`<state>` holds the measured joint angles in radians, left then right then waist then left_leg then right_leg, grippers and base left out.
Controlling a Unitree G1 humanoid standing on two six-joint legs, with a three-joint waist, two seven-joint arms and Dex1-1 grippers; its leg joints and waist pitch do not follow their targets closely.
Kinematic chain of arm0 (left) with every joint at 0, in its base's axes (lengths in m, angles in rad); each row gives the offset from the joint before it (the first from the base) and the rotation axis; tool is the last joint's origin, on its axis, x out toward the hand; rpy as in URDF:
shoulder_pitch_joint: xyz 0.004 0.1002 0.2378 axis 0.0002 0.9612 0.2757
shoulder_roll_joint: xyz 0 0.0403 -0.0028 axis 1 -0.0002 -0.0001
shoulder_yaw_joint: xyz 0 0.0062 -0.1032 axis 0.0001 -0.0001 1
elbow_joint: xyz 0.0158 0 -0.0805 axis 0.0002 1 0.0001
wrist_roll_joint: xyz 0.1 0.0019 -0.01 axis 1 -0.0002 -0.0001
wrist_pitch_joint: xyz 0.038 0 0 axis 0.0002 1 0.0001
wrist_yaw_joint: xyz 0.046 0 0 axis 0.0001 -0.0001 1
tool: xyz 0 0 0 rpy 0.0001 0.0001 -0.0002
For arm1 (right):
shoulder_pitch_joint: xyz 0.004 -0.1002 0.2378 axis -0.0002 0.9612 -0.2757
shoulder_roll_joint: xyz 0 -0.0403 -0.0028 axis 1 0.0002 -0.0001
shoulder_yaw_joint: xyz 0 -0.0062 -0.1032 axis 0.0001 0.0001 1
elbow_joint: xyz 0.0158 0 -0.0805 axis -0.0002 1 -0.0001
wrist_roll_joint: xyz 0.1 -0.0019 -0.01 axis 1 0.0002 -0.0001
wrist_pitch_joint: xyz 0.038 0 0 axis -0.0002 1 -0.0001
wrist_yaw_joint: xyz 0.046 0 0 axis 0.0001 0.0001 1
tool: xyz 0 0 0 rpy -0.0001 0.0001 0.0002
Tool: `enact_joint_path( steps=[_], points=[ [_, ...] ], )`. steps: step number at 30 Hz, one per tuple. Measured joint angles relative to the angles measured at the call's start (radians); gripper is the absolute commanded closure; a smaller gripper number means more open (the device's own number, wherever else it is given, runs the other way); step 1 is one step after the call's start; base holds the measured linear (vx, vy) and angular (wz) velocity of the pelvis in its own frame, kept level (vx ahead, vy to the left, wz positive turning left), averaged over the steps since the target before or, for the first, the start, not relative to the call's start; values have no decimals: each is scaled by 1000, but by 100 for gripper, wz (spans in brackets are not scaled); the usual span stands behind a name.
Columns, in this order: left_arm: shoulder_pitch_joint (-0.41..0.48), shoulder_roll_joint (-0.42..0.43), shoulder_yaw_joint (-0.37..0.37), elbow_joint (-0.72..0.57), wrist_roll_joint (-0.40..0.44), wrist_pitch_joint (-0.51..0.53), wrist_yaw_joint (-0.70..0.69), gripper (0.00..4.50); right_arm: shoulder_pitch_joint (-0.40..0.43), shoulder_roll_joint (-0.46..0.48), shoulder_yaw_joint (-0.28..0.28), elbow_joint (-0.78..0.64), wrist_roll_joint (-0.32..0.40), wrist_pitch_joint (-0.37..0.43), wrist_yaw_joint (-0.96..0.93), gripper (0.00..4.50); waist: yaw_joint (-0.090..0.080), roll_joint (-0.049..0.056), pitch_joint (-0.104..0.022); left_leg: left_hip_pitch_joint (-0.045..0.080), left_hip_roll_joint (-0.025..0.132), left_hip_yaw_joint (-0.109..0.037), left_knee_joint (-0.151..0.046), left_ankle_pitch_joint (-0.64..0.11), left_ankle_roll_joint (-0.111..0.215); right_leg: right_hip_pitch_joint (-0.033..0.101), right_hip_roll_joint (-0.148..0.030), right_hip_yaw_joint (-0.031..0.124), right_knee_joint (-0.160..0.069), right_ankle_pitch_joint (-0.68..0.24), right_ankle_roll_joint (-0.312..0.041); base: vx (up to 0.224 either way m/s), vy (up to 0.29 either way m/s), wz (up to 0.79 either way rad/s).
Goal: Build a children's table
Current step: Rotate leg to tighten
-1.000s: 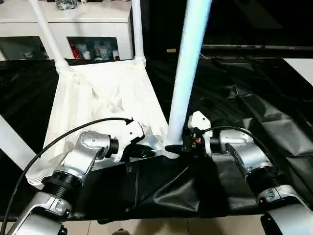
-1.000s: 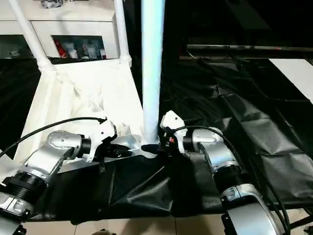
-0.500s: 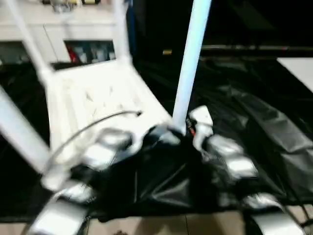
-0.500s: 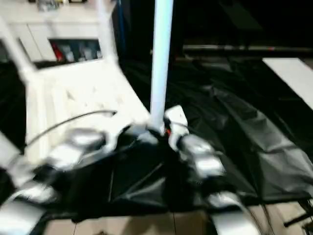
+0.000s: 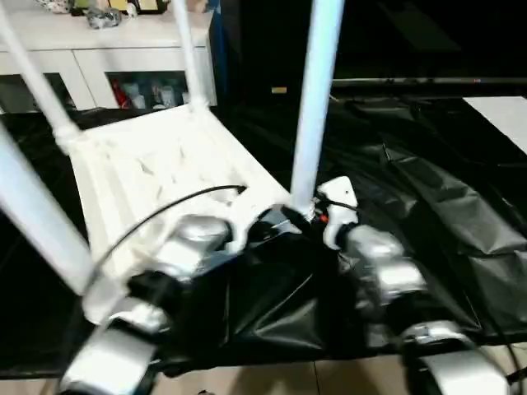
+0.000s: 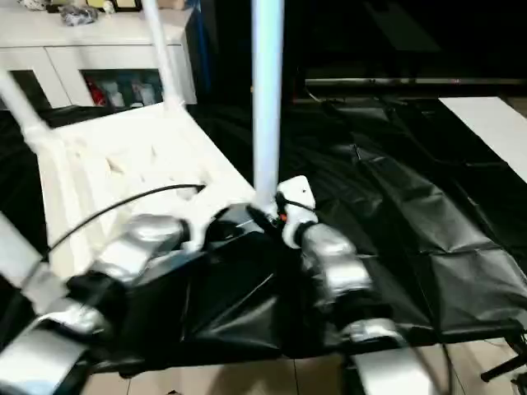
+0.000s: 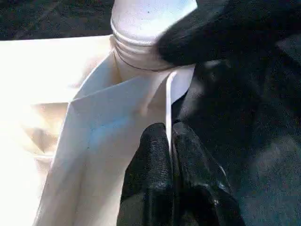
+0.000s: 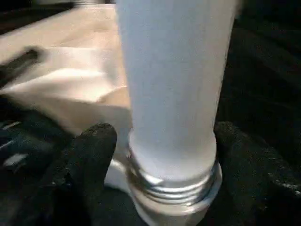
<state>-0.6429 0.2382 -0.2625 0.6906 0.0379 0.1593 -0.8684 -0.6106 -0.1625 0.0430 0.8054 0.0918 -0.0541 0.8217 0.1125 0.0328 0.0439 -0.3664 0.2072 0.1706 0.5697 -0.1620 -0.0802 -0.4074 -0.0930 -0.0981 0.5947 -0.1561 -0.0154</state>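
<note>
The children's table lies upside down: its white tabletop (image 5: 148,164) rests on black sheeting with white legs standing up from its corners. The near right leg (image 5: 317,99) rises from the corner socket between my arms, and its threaded base (image 8: 171,181) shows at the socket. My left gripper (image 7: 167,129) is shut on the tabletop's thin rim (image 7: 168,99) right beside that socket. My right gripper (image 8: 164,141) stands open around the foot of the leg. One finger (image 8: 89,155) is a little clear of the leg and the other is close against the opposite side.
Two far legs (image 5: 37,78) (image 5: 185,49) and a near left leg (image 5: 37,222) stand upright. A white cabinet with glass doors (image 5: 107,49) is behind. Crumpled black sheeting (image 5: 428,189) covers the ground to the right, with pale floor (image 5: 272,380) at the front edge.
The whole picture has shifted and tilted, so the camera moved. Both grippers stay at the same near corner of the tabletop, with the leg still upright.
</note>
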Motion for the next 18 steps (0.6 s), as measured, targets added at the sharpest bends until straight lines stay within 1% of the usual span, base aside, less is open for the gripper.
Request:
enact_joint_path(
  steps=[2,4,6,9,11,12,14,15,18],
  points=[
    [23,24,-3,-37,-10,-3,-57,450,-3,-49,31,-40,18,4,130,29,3,0,0,0,0,0,0,0,0,0,0,0,0,0,1,0,0,0],
    [42,43,-11,-69,-18,-7,-101,450,-13,-87,57,-61,17,0,203,29,9,0,0,0,0,1,0,0,0,-1,0,0,0,0,-1,0,0,0],
    [52,57,-17,-90,-25,-7,-141,450,-15,-98,81,-68,12,-15,249,29,15,0,0,-1,0,1,1,0,0,-1,-1,1,0,0,-1,0,0,0],
    [66,75,-19,-113,-38,-8,-195,450,-15,-121,89,-68,2,-20,309,29,27,0,0,-2,0,3,3,0,0,-1,-2,3,0,0,-1,0,0,0],
    [78,87,-19,-131,-43,-8,-216,450,-15,-132,97,-68,-5,-20,337,29,28,0,0,-2,0,3,4,0,0,-1,-2,3,0,0,0,0,0,0],
    [85,92,-19,-141,-44,-8,-226,450,-15,-139,106,-67,-9,-22,352,43,29,0,0,-2,0,3,4,0,0,-1,-2,3,0,0,0,0,0,0],
    [90,95,-19,-150,-44,-7,-234,450,-16,-145,117,-63,-11,-23,362,43,30,0,0,-2,0,3,4,0,0,-1,-2,3,0,0,0,0,0,0],
    [92,96,-19,-154,-44,-5,-238,450,-16,-145,122,-58,-11,-23,364,72,30,0,0,-2,0,3,4,0,0,-1,-2,3,0,-1,1,0,0,0],
    [93,96,-19,-157,-44,-5,-239,450,-21,-143,124,-46,-17,-28,358,87,29,0,0,-2,0,3,4,0,0,-1,-2,3,0,-1,1,0,0,0]
  ],
)
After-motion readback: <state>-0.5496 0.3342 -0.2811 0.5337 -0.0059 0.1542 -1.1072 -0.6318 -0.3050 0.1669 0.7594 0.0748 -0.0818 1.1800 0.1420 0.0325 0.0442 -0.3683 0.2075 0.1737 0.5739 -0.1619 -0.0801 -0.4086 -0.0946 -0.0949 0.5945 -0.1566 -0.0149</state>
